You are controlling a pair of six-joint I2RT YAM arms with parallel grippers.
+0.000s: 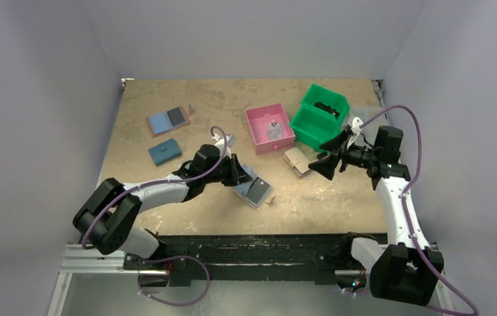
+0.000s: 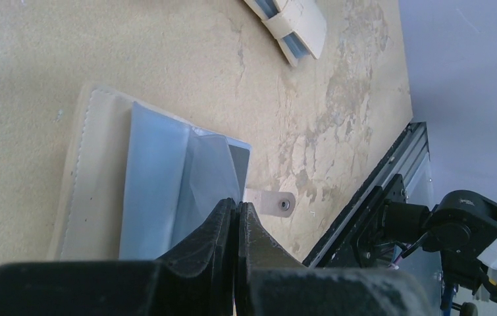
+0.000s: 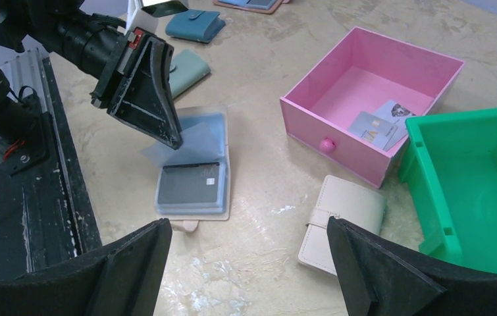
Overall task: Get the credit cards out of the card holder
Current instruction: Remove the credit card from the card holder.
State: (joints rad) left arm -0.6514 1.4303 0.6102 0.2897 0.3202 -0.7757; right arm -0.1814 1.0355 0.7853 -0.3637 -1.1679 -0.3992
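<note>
Light even, diffuse, from above; shadows soft and short. Faint sheen on table (image 3: 259, 263) in right wrist view. Left wrist view: near fingers (image 2: 193, 263) out of focus.

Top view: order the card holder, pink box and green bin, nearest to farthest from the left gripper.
1. card holder, at the tip of the left gripper
2. pink box, beyond it, centre
3. green bin, far right

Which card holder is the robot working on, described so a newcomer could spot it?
Start at the near edge of the table, between the two arm bases. The card holder lies open there, a clear sleeve pinched by the left gripper. Unlike the closed cream wallet by the pink drawer, it shows pale blue and dark grey panels.
</note>
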